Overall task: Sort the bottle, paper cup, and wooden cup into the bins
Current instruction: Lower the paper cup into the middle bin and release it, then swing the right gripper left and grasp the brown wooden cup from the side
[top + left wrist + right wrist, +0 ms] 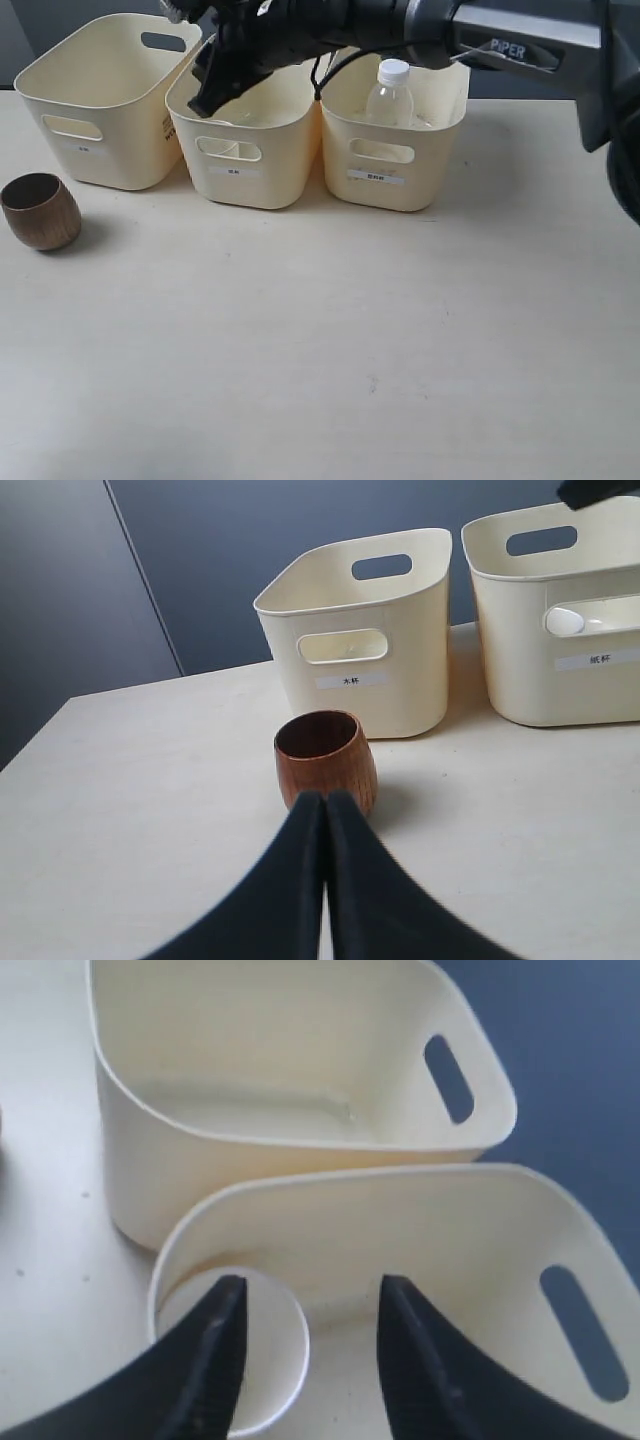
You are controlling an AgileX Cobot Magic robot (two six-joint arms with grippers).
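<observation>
Two items binned, the wooden cup left.

The right gripper (305, 1360) hangs over the middle bin (250, 180) with its jaws spread apart and gripping nothing; the paper cup (255, 1355) lies just below them inside that bin, apparently released. The bottle (390, 92) stands upright in the right bin (395, 185). The left gripper (325, 815) is pressed closed and empty, pointing at the wooden cup (325, 762), which sits on the table (350, 350) near the left bin (100, 150). By my judgement, only that cup remains to be sorted.
</observation>
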